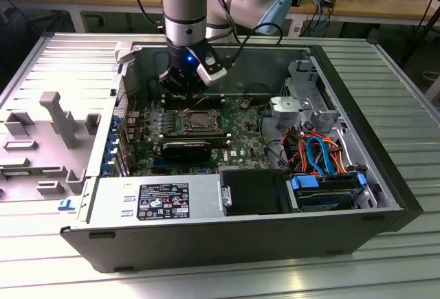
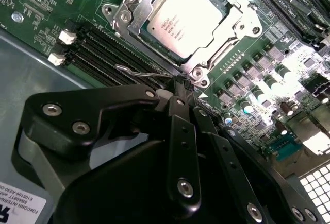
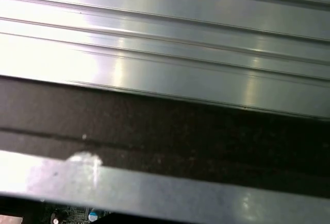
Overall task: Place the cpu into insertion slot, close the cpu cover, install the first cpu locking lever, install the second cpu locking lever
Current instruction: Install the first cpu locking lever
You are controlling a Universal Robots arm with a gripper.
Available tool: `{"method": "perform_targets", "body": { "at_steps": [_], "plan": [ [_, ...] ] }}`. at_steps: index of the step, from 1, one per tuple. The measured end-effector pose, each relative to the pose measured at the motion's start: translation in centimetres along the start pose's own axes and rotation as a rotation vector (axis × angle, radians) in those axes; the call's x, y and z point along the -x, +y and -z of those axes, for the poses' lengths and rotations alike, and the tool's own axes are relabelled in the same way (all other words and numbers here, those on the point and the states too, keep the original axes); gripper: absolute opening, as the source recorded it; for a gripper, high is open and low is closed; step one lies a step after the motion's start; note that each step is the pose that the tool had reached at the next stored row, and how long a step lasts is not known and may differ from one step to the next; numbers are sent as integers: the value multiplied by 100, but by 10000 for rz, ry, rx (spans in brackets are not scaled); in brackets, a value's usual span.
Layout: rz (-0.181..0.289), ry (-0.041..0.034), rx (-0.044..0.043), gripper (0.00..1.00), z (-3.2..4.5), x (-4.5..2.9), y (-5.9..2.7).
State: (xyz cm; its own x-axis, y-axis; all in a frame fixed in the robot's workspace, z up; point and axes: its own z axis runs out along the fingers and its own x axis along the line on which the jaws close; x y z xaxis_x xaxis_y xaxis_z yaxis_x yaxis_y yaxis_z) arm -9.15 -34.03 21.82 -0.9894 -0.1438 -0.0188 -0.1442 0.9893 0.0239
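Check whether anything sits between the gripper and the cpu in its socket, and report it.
Nothing visible does. In the second wrist view the gripper hangs just off one corner of the cpu cover, which lies closed over the cpu in the insertion slot. A thin wire lever lies beside the socket near the fingertips, not across the chip.

- gripper low inside open computer case, just beside the insertion slot
- room above slot open; arm itself fills it
- memory slots flank the socket
- black block just beside slot, toward power supply
- drive cage and cables crowd the exterior view's right
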Motion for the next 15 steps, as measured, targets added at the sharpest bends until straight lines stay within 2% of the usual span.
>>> {"method": "perform_targets", "body": {
  "at_steps": [6, 15],
  "plan": [
    [-1, -2, 11, 11, -13, -3, -26],
    [30, 13, 11, 11, -65, 35, -34]
  ]
}}
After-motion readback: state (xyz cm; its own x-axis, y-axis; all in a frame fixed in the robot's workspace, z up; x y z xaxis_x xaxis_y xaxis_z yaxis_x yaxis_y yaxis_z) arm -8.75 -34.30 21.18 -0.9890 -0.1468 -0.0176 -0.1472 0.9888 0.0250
